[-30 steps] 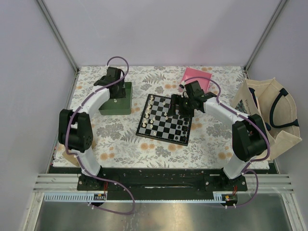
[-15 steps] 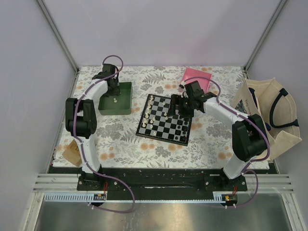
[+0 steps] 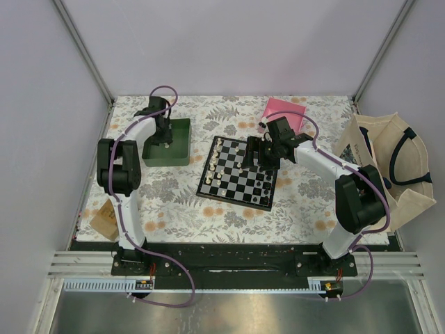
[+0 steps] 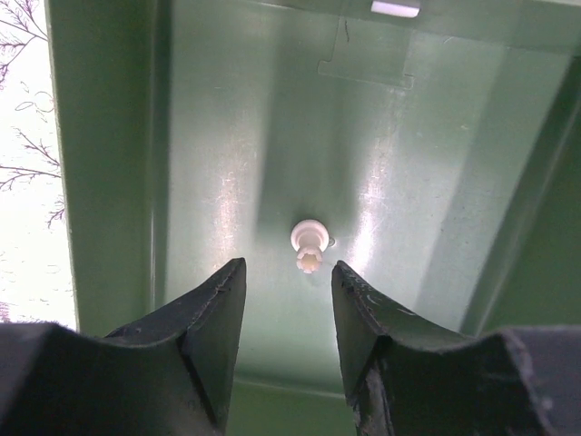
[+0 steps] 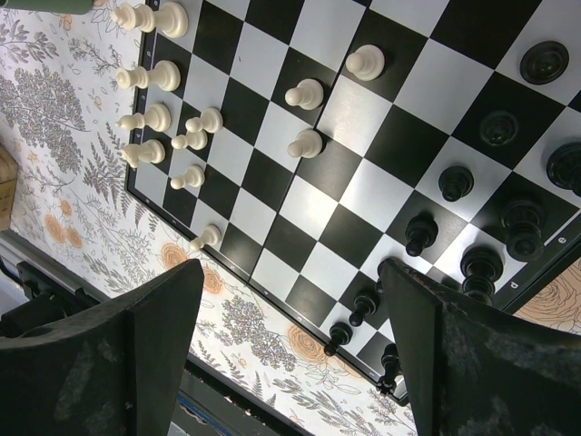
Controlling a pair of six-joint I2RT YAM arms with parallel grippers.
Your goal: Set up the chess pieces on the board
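The checkered board (image 3: 238,172) lies mid-table with cream pieces along its left side and black pieces on its right. My left gripper (image 3: 165,139) hangs inside the green tray (image 3: 182,149), open, just above a single cream piece (image 4: 310,245) lying on the tray floor ahead of the fingertips. My right gripper (image 3: 257,156) hovers open and empty over the board's far right part. The right wrist view shows several cream pieces (image 5: 305,94) on the far squares and black pieces (image 5: 421,232) close to the right finger (image 5: 481,363).
A pink box (image 3: 284,111) lies behind the board. A cream tote bag (image 3: 389,167) stands at the right edge. A small brown box (image 3: 104,219) lies at the front left. The tray's walls (image 4: 100,163) close in round the left gripper.
My left arm swung back and its gripper went down into the green tray over the cream piece. The right arm has stayed where it was.
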